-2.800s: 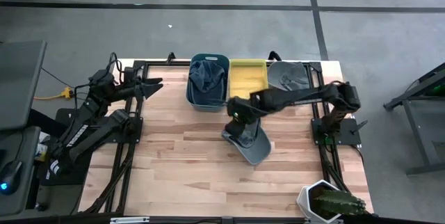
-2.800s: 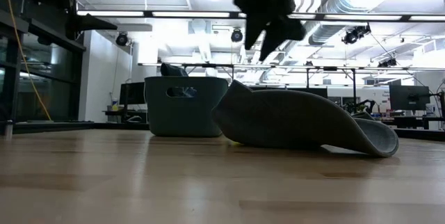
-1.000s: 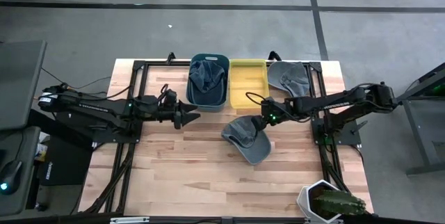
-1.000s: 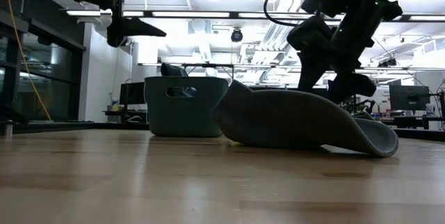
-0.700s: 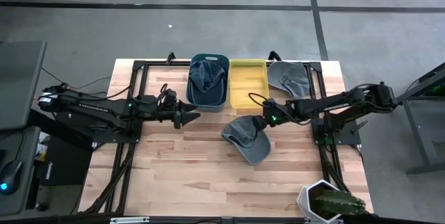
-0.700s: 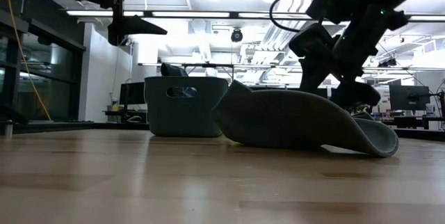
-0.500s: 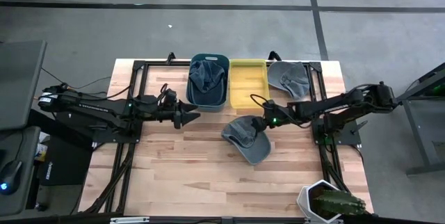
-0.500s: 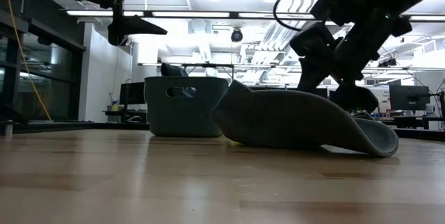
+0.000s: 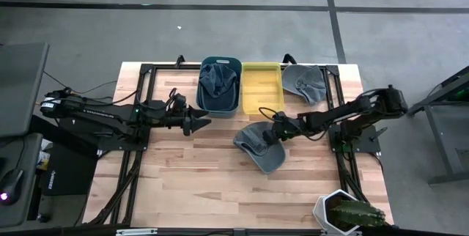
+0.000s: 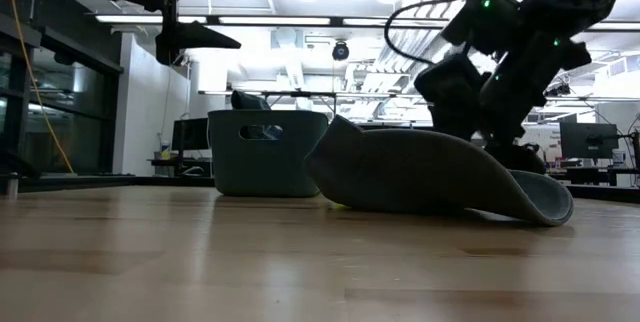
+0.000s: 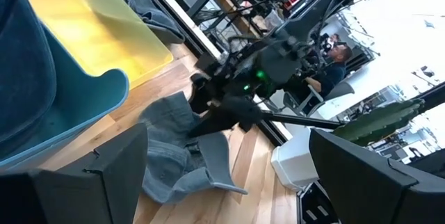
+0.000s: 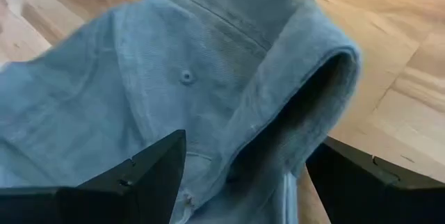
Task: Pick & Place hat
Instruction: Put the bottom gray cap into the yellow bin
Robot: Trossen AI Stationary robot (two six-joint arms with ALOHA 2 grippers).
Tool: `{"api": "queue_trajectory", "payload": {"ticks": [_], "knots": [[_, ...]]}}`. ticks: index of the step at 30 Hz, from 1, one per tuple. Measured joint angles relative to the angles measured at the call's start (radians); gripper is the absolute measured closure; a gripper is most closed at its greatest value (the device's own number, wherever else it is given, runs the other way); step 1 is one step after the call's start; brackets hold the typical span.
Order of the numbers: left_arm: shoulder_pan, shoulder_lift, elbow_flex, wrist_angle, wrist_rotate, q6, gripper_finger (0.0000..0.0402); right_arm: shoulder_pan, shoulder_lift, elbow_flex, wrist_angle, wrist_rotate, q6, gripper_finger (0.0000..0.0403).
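Note:
A grey-blue cap (image 9: 261,148) lies on the wood table, crown to the far side and brim (image 10: 535,197) flat on the boards. My right gripper (image 9: 273,135) reaches in low from the table's right and is open, with one finger on each side of the crown's rear edge (image 12: 306,78). In the low view the right gripper (image 10: 497,122) stands just behind the cap (image 10: 420,174). My left gripper (image 9: 202,122) hovers open, left of the cap and in front of the blue bin. The left wrist view shows the cap (image 11: 177,161) ahead of the left gripper (image 11: 229,147). My right gripper (image 12: 247,151) comes at the cap's crown slanting down from the table's right, its open fingers (image 12: 149,172) flanking the folded rear edge. Whether they touch the cloth, I cannot tell. The cap lies on the table.
At the far edge stand a blue bin (image 9: 219,104) holding another cap, a yellow tray (image 9: 261,89) and a third grey cap (image 9: 303,80). A potted plant (image 9: 344,214) sits at the near right corner. Bare wood lies in front of the cap.
My right gripper has sunk lower and moved a little toward the table's right and near edge, closing in on the cap's crown. The cap has not moved.

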Motion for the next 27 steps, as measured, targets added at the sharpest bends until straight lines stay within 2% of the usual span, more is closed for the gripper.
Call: {"api": "queue_trajectory", "payload": {"ticks": [9,14,21,27], "knots": [[0.0,0.0,0.0,0.003,0.012,0.0,0.006,0.031,0.083,0.004,0.091,-0.016,0.074,0.0135],[0.0,0.0,0.0,0.002,0.013,0.0,0.006,0.049,0.061,0.001,0.066,-0.031,0.126,0.0208],[0.0,0.0,0.0,-0.002,0.033,0.0,0.006,0.052,0.054,0.0,0.035,-0.096,0.112,0.0375],[0.0,0.0,0.0,-0.004,0.036,0.0,0.006,0.068,0.052,0.0,0.048,-0.12,0.108,0.0382]]}}
